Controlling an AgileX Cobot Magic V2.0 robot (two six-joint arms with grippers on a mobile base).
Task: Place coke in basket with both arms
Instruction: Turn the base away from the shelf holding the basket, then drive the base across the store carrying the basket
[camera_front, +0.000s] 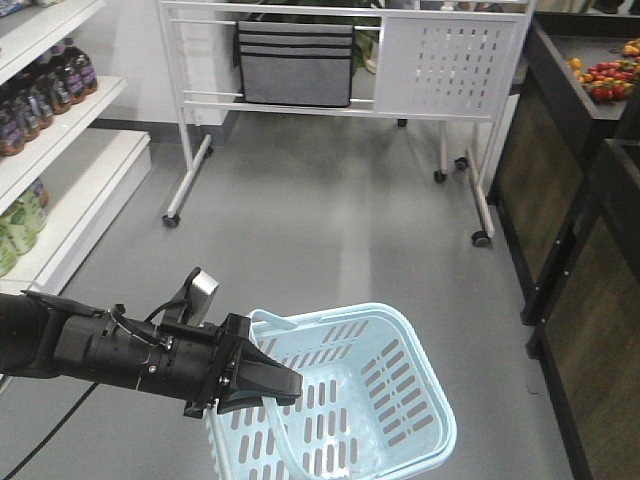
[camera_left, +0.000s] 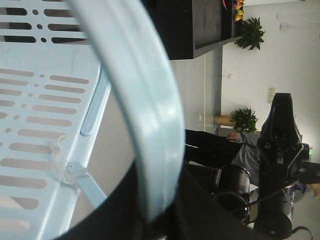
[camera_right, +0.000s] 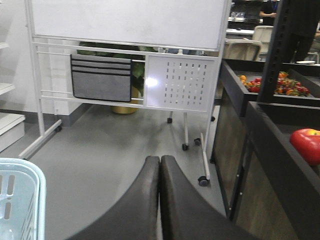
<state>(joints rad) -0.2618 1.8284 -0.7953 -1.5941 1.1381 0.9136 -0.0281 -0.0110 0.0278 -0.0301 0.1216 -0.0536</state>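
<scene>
**L tool clamped on basket handle, R tool closed on nothing**

Front view, far left: white shelves (camera_front: 60, 130) w/ dark bottles (camera_front: 45, 90). The L arm (camera_front: 90, 345), black w/ cables, reaches in from that side. The L tool (camera_front: 285, 385) sits at the near-left rim of the basket (camera_front: 390, 370). Basket is light blue plastic w/ slotted walls and a rounded rim, and is tilted over the grey floor (camera_front: 330, 230), interior facing the camera. Behind it stands a white wheeled rack (camera_front: 450, 65) w/ a grey pocket organiser (camera_front: 295, 65). Far right are dark produce stands (camera_front: 590, 200) w/ small red and orange fruit (camera_front: 610, 80).

The L wrist view shows the grip itself, as the front view does. The basket's loop handle (camera_left: 160, 115) arcs straight down between the dark fingers (camera_left: 200, 215), which are closed around it. The slotted wall fills the left of that view. At right, well apart, the other black arm (camera_left: 280, 150) stands upright.

The R wrist view shows the R tool (camera_right: 160, 161): fingers pressed together, no gap, holding nothing. Basket corner (camera_right: 25, 165) is low-left of it, apart. A red apple (camera_right: 307, 145) lies on the stand at far right.
</scene>
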